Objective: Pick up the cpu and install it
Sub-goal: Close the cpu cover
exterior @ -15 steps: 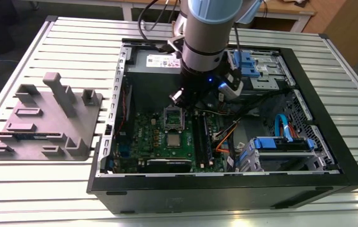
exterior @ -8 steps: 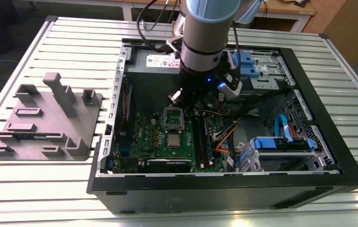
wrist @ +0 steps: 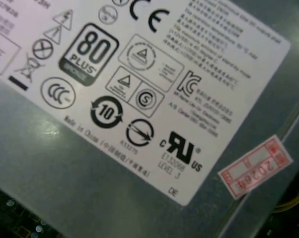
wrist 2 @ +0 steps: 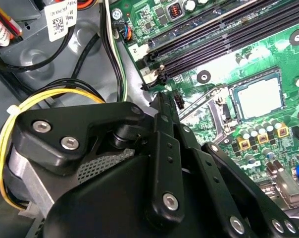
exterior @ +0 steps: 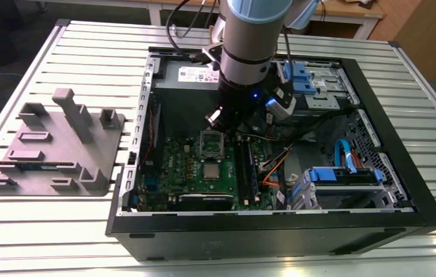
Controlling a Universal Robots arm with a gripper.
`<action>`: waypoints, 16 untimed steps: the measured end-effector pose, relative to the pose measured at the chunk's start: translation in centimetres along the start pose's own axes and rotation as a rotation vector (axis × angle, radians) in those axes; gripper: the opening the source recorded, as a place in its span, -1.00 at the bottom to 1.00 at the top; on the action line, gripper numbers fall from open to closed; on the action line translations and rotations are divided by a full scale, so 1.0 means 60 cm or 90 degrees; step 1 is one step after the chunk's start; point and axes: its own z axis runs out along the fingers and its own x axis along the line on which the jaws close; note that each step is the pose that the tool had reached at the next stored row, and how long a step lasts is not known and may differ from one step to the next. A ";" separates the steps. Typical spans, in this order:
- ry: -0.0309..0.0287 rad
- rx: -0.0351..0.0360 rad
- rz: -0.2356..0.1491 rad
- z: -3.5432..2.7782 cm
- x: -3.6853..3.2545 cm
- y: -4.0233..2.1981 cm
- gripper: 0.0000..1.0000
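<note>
1. Exterior view, surface & room: slatted metal table (exterior: 41,242) carries an open PC case (exterior: 279,236). A grey fixture (exterior: 56,144) stands at the case's 9 o'clock, apart from it. Wood furniture (exterior: 356,11) is behind at 1 o'clock.
2. Exterior view, work: the arm (exterior: 249,40) comes in from 12 o'clock. The gripper (exterior: 220,120) hangs over the motherboard (exterior: 183,167), just at 12 o'clock of the raised socket frame (exterior: 213,142). The cpu (exterior: 213,171) lies flat in its socket at the frame's 6 o'clock, not held.
3. Second wrist view: gripper (wrist 2: 158,99) links are up close; open or closed, can't tell. The cpu (wrist 2: 258,96) sits in its socket near the memory slots (wrist 2: 214,34), apart from the gripper. A yellow cable (wrist 2: 50,96) loops by the gripper body.
4. First wrist view: grey power supply (wrist: 65,173) w/ a white label (wrist: 139,99), and a red sticker (wrist: 256,168) just beside the label.
</note>
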 end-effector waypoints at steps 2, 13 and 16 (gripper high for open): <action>0.0005 0.0007 -0.001 -0.003 0.000 0.000 -0.80; 0.0022 0.0031 -0.004 -0.009 0.000 0.000 -0.80; 0.0032 0.0043 -0.005 -0.012 0.000 0.000 -0.80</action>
